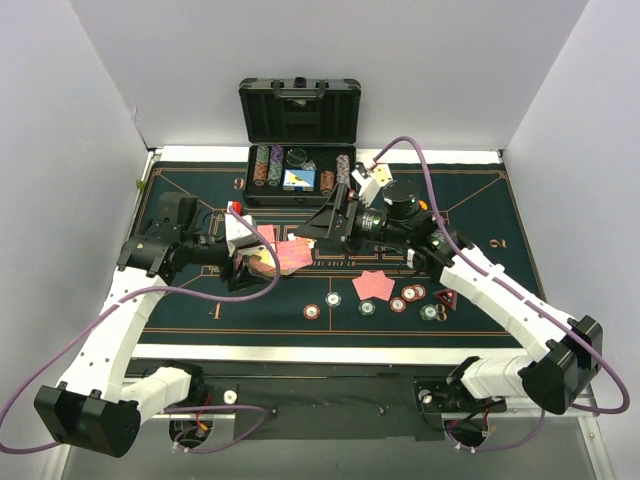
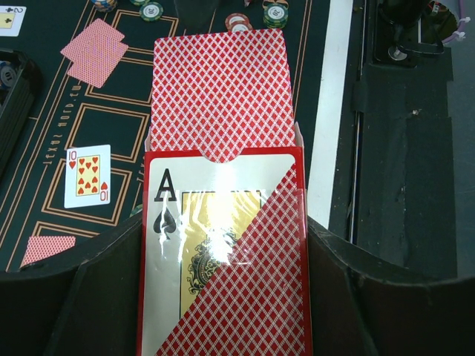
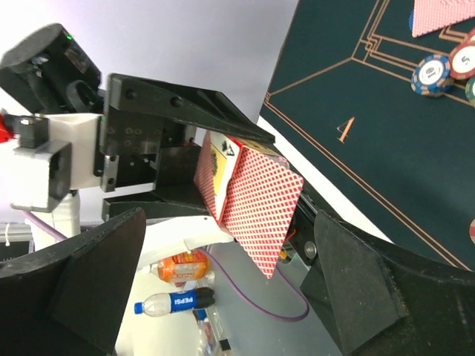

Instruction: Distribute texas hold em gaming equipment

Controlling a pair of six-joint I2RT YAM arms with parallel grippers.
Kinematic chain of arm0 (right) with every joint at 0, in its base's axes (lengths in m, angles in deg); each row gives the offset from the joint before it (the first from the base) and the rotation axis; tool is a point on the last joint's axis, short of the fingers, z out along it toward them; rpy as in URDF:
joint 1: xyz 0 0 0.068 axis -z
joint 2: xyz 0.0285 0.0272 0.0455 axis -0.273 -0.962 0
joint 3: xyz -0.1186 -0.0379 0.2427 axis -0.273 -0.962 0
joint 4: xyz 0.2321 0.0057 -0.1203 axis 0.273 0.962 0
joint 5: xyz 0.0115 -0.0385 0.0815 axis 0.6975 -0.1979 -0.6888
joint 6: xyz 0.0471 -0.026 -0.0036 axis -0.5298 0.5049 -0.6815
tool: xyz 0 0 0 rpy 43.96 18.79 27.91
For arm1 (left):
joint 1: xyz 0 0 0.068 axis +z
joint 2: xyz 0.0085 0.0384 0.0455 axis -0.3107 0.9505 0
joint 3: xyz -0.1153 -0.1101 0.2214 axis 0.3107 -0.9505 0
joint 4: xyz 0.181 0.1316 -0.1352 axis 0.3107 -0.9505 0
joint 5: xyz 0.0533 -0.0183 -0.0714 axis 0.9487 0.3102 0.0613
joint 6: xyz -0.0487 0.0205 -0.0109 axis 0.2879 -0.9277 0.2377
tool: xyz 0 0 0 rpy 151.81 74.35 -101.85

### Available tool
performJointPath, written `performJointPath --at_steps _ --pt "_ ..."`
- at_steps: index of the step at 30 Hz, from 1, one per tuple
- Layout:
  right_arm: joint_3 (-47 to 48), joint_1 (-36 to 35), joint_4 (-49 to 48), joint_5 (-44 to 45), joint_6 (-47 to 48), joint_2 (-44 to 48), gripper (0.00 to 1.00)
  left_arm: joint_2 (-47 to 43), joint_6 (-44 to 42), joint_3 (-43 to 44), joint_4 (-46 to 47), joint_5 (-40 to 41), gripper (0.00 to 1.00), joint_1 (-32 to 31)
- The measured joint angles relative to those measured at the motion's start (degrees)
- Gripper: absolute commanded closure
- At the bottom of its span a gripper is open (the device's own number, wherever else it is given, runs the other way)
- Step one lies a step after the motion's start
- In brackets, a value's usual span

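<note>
From where I stand, the job in hand looks like drawing a card out of the pack. The left pincer [image 2: 223, 311] is clamped on the sides of the card box [image 2: 223, 259] and holds it up over the middle of the surface [image 1: 260, 322]. A block of red-backed cards [image 2: 219, 89] pokes out past the box's open end. The right pincer [image 3: 230, 222] is spread wide in front of that exposed end, one finger off to either side, with nothing in its grip. To do this well, I'd say the right one should close only on the exposed card ends, short of the box lip. It should then pull straight along the box's length while the left grips firmly, so the box doesn't slide out too. Taking a single card rather than the whole block looks like the tricky part. The left wrist view shows the box's ace-of-spades face and a face-up ten of hearts [image 2: 87, 176] on the felt beside it, which the arms hide from overhead. Only the right wrist view shows the cards at a slant, with a gap to its own fingers. The overhead view alone gives the spread: a face-down pair [image 1: 373, 285], loose chips [image 1: 398, 303] and the triangular marker [image 1: 446, 298] ahead of the right arm, and the open black case [image 1: 300, 150] at the far edge.
</note>
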Motion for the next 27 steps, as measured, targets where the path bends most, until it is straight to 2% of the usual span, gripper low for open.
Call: performJointPath --at_steps 4,8,12,18,20,27 --pt "0.0 -1.9 2.45 0.42 1.16 -1.53 0.09 0.0 0.42 0.0 0.42 0.0 0.98 0.0" --pt "-0.52 -4.09 4.68 0.87 2.12 -3.85 0.14 0.0 0.42 0.0 0.42 0.0 0.98 0.0" --pt "-0.63 -5.03 5.2 1.01 2.05 -4.9 0.25 0.0 0.42 0.0 0.42 0.0 0.98 0.0" --pt "-1.53 -5.03 3.3 0.81 0.48 -5.09 0.49 0.0 0.42 0.0 0.42 0.0 0.98 0.0" --pt "-2.69 -5.01 1.97 0.55 -0.63 -5.09 0.54 0.0 0.42 0.0 0.42 0.04 0.98 0.0" --pt "-3.45 -4.57 -0.02 0.13 -2.01 -5.09 0.62 0.02 0.44 -0.09 0.37 0.68 0.98 0.0"
